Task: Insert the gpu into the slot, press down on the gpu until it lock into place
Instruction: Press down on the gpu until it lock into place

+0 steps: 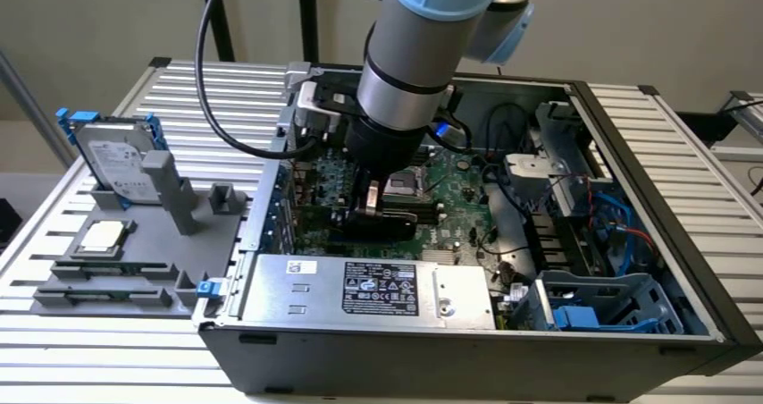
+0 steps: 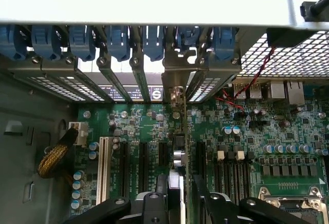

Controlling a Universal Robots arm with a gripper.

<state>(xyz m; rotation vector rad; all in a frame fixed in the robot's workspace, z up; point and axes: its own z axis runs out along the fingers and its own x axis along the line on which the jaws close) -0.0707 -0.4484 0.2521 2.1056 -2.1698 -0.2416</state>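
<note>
The gripper (image 2: 180,193), jaws clenched on the gpu (image 2: 180,154), holds it on edge over the green motherboard (image 2: 139,118) between black sockets (image 2: 143,162), its metal bracket (image 2: 175,77) reaching the row of blue clips (image 2: 115,41) beyond; whether it is seated cannot be told.

Noted on the slatted counter (image 1: 71,368): open computer case (image 1: 477,359) with green motherboard (image 1: 459,176) beneath the tool (image 1: 377,214), silver power supply (image 1: 370,288) near it, blue drive cage (image 1: 596,306) farther off, and hard drive (image 1: 113,158) standing in a grey fixture (image 1: 143,243) well apart, outside the case.
</note>
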